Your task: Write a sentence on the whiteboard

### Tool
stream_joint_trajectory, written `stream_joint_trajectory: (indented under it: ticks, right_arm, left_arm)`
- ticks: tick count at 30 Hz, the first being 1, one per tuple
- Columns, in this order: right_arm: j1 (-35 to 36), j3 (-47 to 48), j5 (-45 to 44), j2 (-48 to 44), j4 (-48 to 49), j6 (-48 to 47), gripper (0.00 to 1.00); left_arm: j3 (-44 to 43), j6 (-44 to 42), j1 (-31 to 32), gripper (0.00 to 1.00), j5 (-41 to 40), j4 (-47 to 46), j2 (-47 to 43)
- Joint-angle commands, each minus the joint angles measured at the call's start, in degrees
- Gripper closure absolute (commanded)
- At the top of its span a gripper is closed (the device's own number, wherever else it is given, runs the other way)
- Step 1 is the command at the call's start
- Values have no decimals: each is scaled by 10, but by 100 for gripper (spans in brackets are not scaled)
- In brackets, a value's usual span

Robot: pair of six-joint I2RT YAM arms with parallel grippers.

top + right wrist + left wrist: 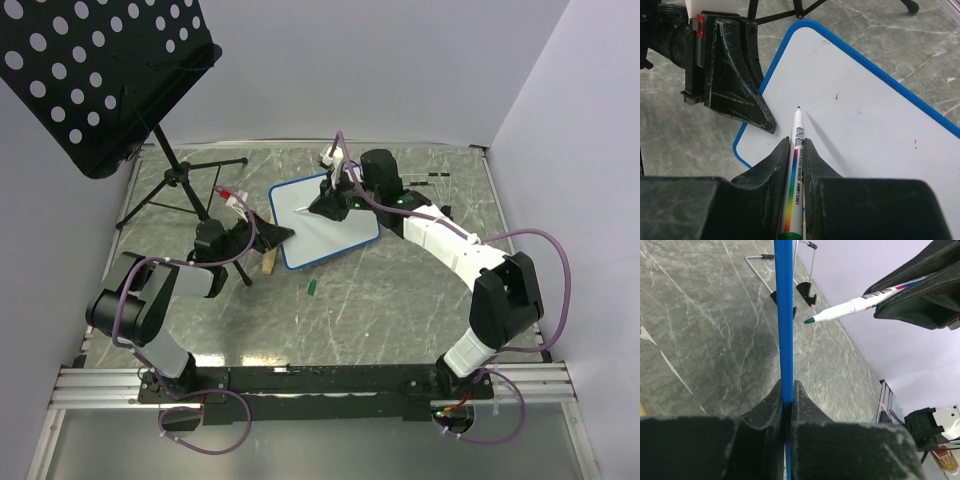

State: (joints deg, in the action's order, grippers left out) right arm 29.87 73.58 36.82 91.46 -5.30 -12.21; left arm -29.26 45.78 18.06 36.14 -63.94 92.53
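Face of whiteboard (335,235): plain white with a few tiny dark specks, thin blue rim. Over whiteboard, marker (795,165): white barrel, rainbow stripe along its length, black print, dark green tip. Just off whiteboard's near edge, small cap (313,288): green. Under whiteboard's left edge, strip (270,258): pale tan wood. Around whiteboard, table (400,300): grey-green marble pattern with pale veins. At whiteboard, left gripper (788,386) and right gripper (797,142): matte black. Far left of whiteboard, music-stand panel (100,70): black with rows of round holes. Trailing from the arms, cables (545,250): purple.
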Motion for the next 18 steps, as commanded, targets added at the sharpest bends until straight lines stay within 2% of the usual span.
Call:
stream_joint_trajectory:
  ticks: [1, 18]
  right_arm:
    - [4, 14, -3, 0, 28, 13, 100]
    - [7, 46, 2, 16, 16, 21, 100]
  left_arm:
    - [-8, 12, 7, 99, 6, -98, -18]
    - [-16, 19, 15, 99, 2, -98, -5]
